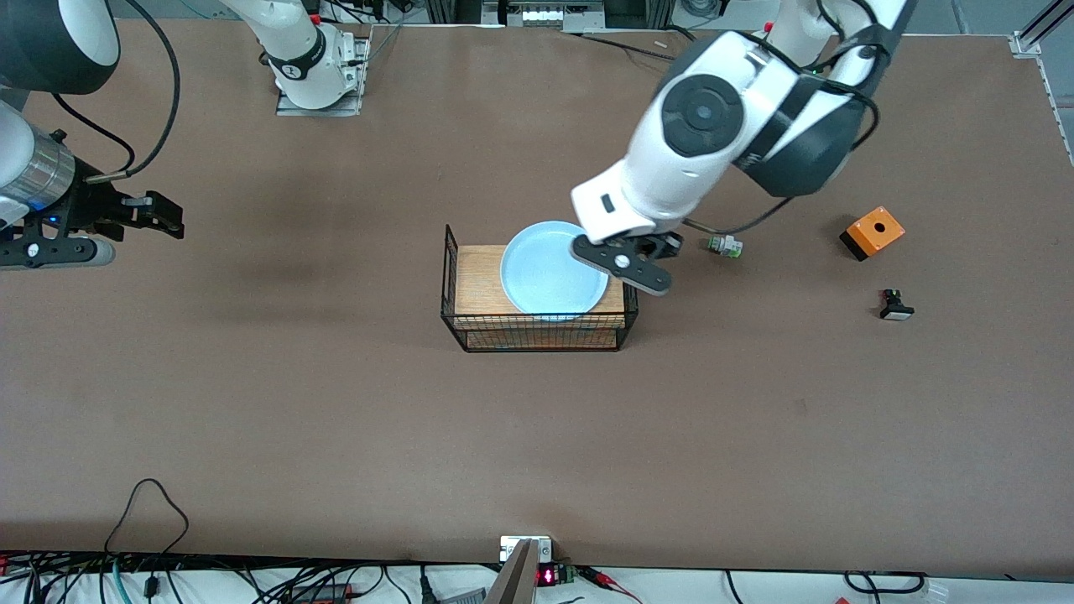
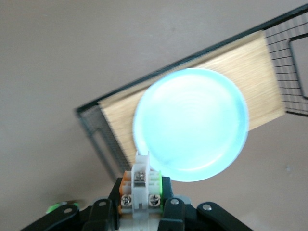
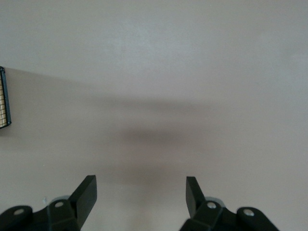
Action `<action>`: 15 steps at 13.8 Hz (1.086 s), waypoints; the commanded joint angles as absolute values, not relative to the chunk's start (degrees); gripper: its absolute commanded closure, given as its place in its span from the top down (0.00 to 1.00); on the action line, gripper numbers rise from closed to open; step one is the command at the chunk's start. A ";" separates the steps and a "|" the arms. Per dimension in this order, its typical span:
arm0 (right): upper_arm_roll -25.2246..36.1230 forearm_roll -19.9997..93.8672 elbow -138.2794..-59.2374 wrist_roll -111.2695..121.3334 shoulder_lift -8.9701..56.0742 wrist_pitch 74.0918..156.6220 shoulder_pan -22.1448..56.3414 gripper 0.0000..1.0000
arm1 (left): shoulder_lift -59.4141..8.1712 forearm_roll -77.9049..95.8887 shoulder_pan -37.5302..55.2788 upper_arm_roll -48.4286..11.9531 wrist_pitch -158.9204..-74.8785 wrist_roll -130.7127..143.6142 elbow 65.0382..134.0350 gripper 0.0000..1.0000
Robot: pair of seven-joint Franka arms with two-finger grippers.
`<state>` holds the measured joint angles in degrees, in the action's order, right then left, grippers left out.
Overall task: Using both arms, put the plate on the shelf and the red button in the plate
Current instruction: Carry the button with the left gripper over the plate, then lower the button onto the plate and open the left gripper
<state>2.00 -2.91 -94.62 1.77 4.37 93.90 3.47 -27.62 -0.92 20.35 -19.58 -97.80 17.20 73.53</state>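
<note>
The pale blue plate (image 1: 550,270) lies in the black wire basket (image 1: 537,340) on its wooden floor, and its rim overlaps both long sides. My left gripper (image 1: 659,250) hangs over the basket's end toward the left arm's end of the table. It is shut on the red button (image 2: 141,185), a small white switch body with screws and green and orange sides. Its red cap is hidden. In the left wrist view the plate (image 2: 192,125) and basket (image 2: 98,132) lie just past that gripper (image 2: 142,199). My right gripper (image 1: 168,220) waits open over bare table at the right arm's end, nothing between its fingers (image 3: 141,190).
A white piece with a green end (image 1: 724,246) lies on the table beside the basket. Toward the left arm's end sit an orange box (image 1: 873,231) and a black piece with a white face (image 1: 895,305). A basket corner (image 3: 4,98) shows in the right wrist view.
</note>
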 commanded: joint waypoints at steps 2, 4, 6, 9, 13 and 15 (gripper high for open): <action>0.53 -4.04 -89.77 1.67 7.19 94.14 1.76 0.83 | -36.37 -0.70 23.64 -18.81 -102.91 20.83 68.47 0.00; 0.35 -5.45 -84.22 1.67 10.27 92.03 1.93 0.84 | -38.23 -1.05 25.83 -18.37 -105.63 21.35 68.90 0.00; 0.35 -4.84 -84.37 1.41 10.37 91.85 1.76 0.85 | -39.89 -1.14 26.01 -18.37 -106.79 21.62 69.08 0.01; 0.53 -3.53 -84.46 0.97 10.63 92.54 1.32 0.85 | -40.52 -1.14 26.54 -18.37 -106.79 21.88 69.17 0.12; 0.79 1.49 -84.20 -3.06 10.90 92.64 0.53 1.00 | -38.42 -1.23 24.01 -18.37 -106.09 21.44 69.17 1.00; 0.79 1.49 -84.11 -2.90 10.81 92.55 0.70 1.00 | -35.79 -1.32 21.98 -18.37 -101.80 21.62 69.08 1.00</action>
<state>1.53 0.66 -85.91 -1.69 10.16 93.36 1.23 -38.92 -0.97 23.70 -18.43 -106.14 21.15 69.42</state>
